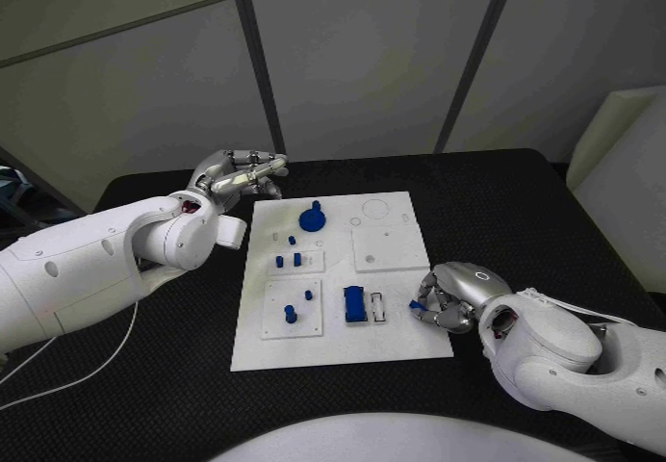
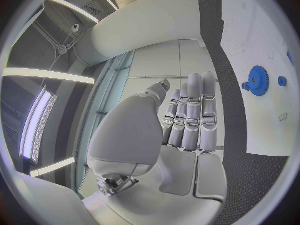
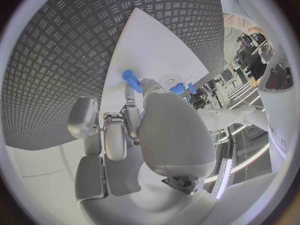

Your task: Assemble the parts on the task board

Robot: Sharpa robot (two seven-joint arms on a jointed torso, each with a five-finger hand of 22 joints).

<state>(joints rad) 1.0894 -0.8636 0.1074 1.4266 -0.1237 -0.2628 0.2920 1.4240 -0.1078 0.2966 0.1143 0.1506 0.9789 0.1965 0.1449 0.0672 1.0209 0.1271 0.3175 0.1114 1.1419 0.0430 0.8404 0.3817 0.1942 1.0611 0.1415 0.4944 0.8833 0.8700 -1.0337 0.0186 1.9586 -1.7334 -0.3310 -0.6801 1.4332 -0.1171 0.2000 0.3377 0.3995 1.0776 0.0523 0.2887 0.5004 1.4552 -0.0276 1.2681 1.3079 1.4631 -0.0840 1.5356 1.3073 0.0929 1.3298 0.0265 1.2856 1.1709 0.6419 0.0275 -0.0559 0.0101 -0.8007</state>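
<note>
The task board (image 1: 402, 342) is lying in the middle of the black worktop (image 1: 555, 212). On it a blue gear (image 1: 313, 218) is standing at about 11 o'clock, small blue pegs (image 1: 288, 260) are sitting near the centre-left, two more pegs (image 1: 291, 313) at about 8 o'clock, and a blue block (image 1: 355, 305) with a white piece just beside it at about 6 o'clock.

The right robot hand (image 1: 447, 296) is hovering at the board's edge at about 4 o'clock, and its fingers are curling around a small blue part (image 3: 132, 80). In the right wrist view this part is sitting at the fingertips (image 3: 148, 87), low over the white plate, so I judge that the hand is pinching it. The hold seems to be only on the tips, so the part could be slipping or turning when the hand is lifting. If it is tilting, it will not be entering its seat straight and may be jamming. The blue block is near this hand, so a wide move of the fingers could be pushing it.

The left robot hand (image 1: 244, 175) is hovering off the board's corner at about 10 o'clock, fingers straight and close together, holding nothing. It is near the gear, and a careless sweep could be knocking it.
</note>
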